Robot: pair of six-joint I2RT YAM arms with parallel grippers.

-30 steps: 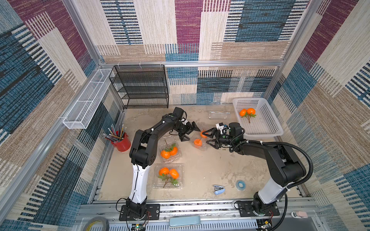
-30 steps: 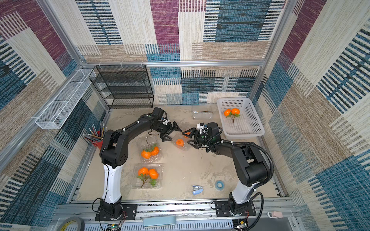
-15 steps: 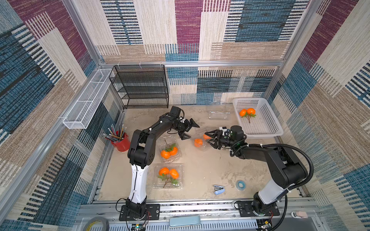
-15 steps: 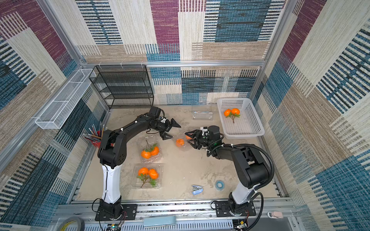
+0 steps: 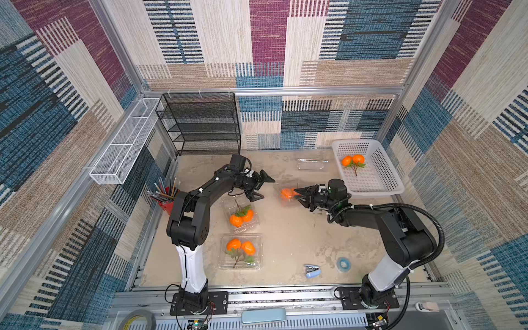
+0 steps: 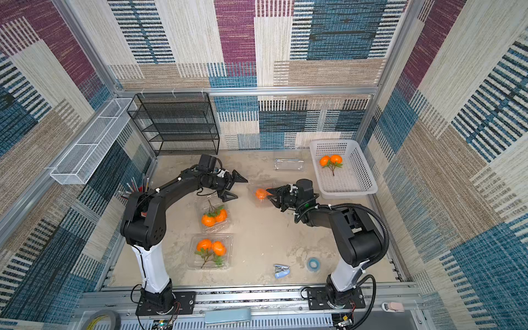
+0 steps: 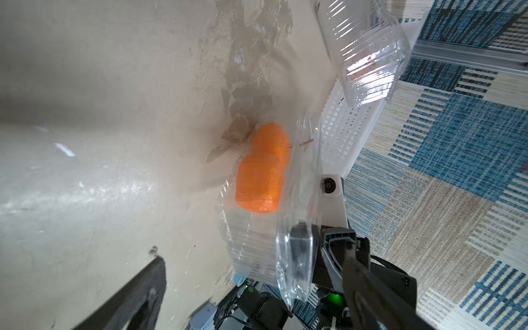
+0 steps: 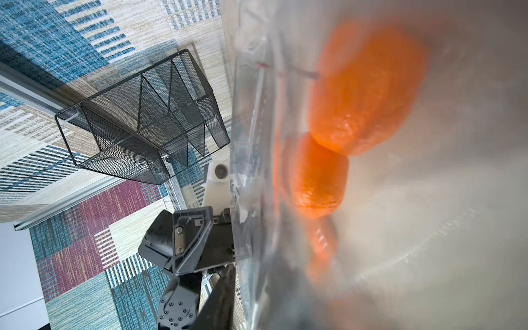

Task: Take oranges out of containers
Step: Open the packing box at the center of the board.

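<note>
Both arms reach forward, low over the table. Left gripper: jaws spread wide, holding nothing. Right gripper: tips at the oranges inside a clear container between the grippers. Blur and plastic glare hide whether it clamps them.

Left arm, right arm: black links, white posts.
Left hand, right hand: black triangular fingers.
Hose: black, corrugated.

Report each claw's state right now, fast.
Left claw: open, holding nothing.
Right claw: jaws narrow around a wall of the clear container with oranges inside; firm grip cannot be told.
</note>
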